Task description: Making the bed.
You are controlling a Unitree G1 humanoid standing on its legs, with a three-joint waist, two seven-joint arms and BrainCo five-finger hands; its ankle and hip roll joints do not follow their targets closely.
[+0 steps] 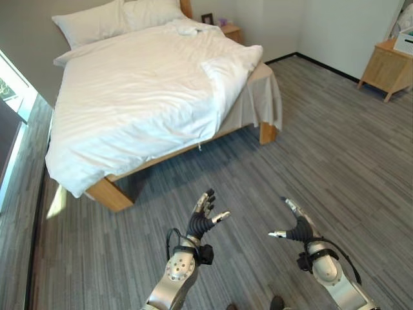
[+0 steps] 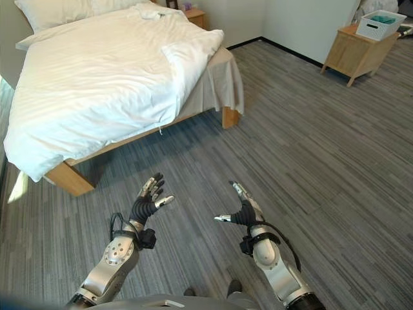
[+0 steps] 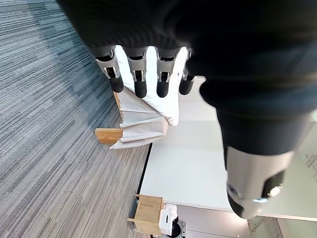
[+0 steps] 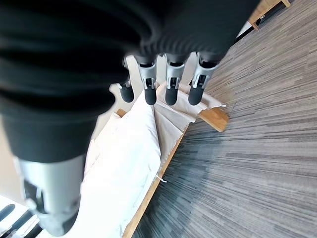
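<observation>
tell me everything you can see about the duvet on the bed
The white duvet looks like soft, faintly striped cotton, wrinkled across the wooden bed. Its far right corner is folded back on itself, baring the beige sheet below. The near edge hangs over the frame. Two pillows lie at its head. Neither hand touches it.

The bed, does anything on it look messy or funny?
Yes. The white duvet is folded back on itself at the far foot corner, leaving the beige sheet uncovered there, and it hangs lower at the near corner.
</observation>
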